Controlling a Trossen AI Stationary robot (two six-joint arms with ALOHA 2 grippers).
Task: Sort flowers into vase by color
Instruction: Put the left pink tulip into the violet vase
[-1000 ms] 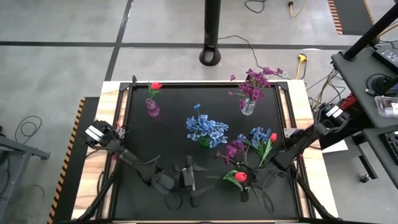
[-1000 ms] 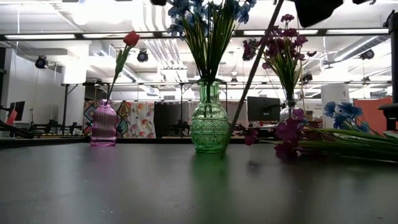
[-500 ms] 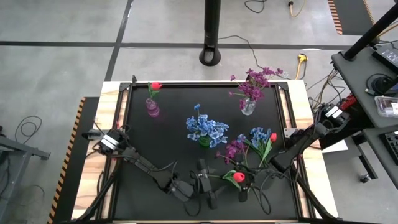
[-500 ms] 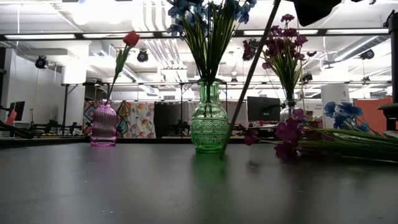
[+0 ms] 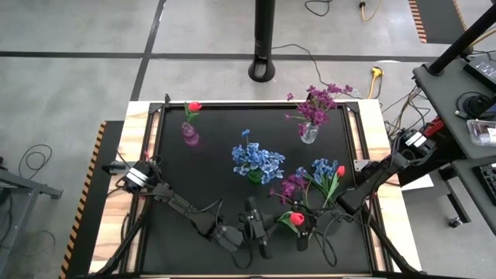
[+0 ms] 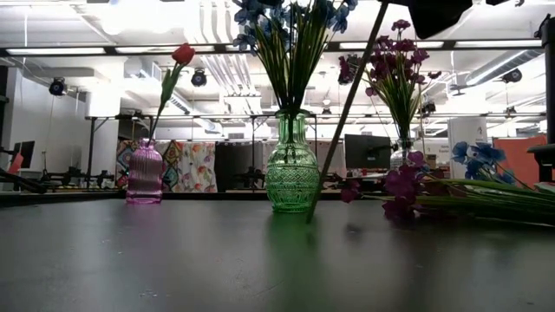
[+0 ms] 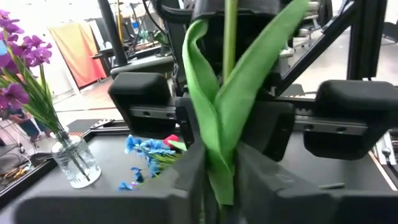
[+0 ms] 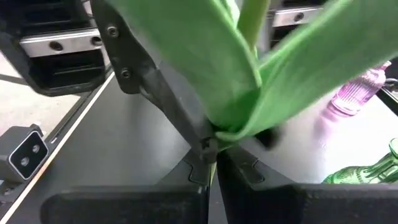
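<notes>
I have the red tulip (image 5: 297, 220) up off the desk, close to its near edge and a little right of the middle. It hangs between my two grippers with its stem slanting, the bud highest.

My right gripper (image 5: 304, 236) is pressed together on the stem just below the leaves. My left gripper (image 5: 262, 232) has the same stem between its fingers (image 7: 186, 180), which pinch in on stem and leaf low down, facing the right one at close range.

I judge this to be a hand-over from right to left. To do it well, my left needs the stem itself, not only the soft leaf, which would slip or fold. My right should not let go until that hold is firm, and it should then back straight away so it does not drag the leaves.

The pink vase (image 5: 190, 136), already holding one red tulip, stands near the far left corner. The path there should skirt the green vase (image 5: 254, 177) of blue blooms at the middle. The vase neck looks narrow, so the stem end should go in nearly upright.

My left arm stretches in from the left edge, low and long. My right arm reaches in from the right edge, folded down past the loose flowers (image 5: 318, 182).
</notes>
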